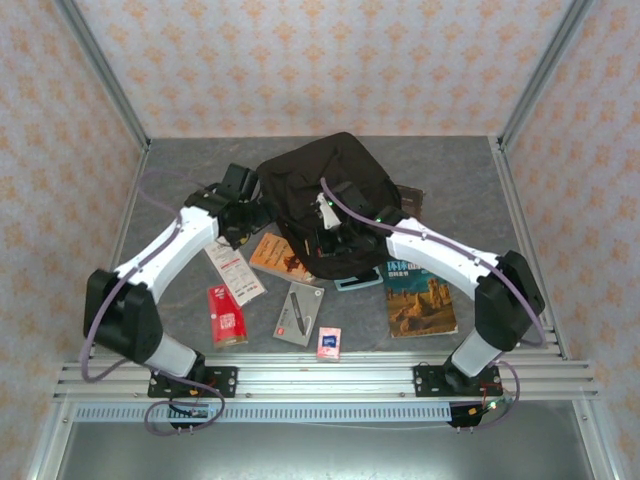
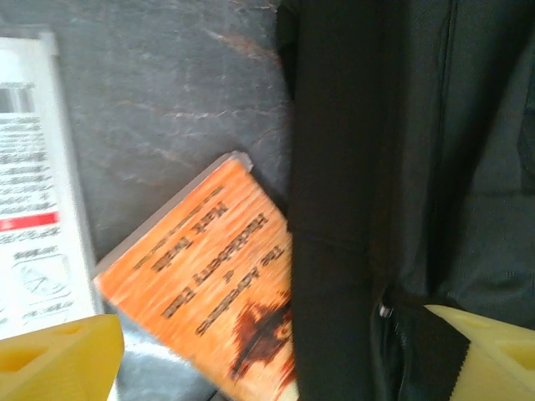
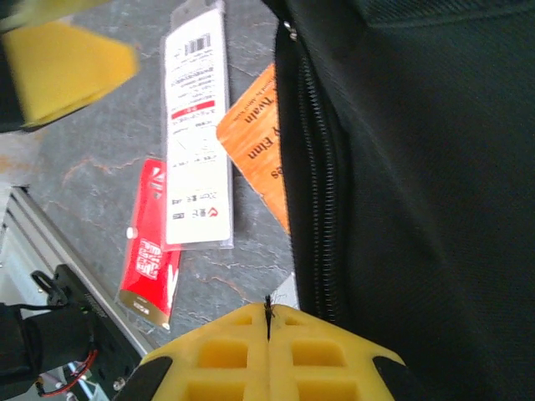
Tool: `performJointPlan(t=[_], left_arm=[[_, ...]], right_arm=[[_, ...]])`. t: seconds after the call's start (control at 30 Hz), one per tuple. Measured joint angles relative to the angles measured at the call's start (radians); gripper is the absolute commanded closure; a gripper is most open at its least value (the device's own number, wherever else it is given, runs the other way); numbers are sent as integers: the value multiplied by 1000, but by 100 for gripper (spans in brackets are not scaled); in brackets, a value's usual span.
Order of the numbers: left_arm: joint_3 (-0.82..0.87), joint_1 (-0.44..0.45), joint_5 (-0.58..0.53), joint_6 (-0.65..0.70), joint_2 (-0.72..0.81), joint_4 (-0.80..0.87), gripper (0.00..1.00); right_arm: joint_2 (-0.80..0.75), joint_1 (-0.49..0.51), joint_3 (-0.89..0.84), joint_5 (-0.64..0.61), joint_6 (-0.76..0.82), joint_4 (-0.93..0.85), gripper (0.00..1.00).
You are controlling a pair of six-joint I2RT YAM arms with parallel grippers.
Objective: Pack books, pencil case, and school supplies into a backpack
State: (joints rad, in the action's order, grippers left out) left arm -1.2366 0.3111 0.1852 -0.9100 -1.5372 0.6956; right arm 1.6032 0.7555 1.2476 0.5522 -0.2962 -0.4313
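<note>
Overhead first. From the top external camera, the backpack lies at mid-table toward the far side. Both arms converge on its near-left edge, the left gripper at its left flank and the right gripper over its near flap. The orange book lies against that edge. The white-and-red card, red packet, grey flat box and desert book lie loose on the table, not yet packed.

Left wrist camera: the left gripper stands released. Its fingers are wide apart and straddle the backpack edge and a corner of the orange book, which the fabric partly covers (nothing is clamped).

Right wrist camera: the right gripper is clenched, fingers pressed flat together beside the zip. Whether a pull tab or thread is pinched cannot be determined.

Judged step: opening the bag. Procedure:
1. Lower the left fingers onto fabric only, clear of the book cover.
2. Close on the seam edge, not the panel.
3. Draw the two grips apart along the zip line, so the mouth opens without dragging the bag over the loose items.
</note>
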Motion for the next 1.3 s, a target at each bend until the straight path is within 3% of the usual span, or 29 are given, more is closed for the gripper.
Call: performJointPlan(t=[0.3,0.4,0.5,0.8,1.3], left_arm=[[-82,-5,43,-51,-194,-107,16],[-101,-8,47,-65,-231,-129,23],[-136,-9,55,-73,-264,-146,36],[-198,-10,85,-67,-346,-220,100],[-396,-45,84,13,-436,-109,100]], right_arm=[[-7,-20,-14,42,0,56,100],[-7,-27,-16,48,1,58,100],[-6,-30,-16,53,1,58,100],[8,-30,-15,66,0,73,100],[7,-37,-5,11,89,-9,100]])
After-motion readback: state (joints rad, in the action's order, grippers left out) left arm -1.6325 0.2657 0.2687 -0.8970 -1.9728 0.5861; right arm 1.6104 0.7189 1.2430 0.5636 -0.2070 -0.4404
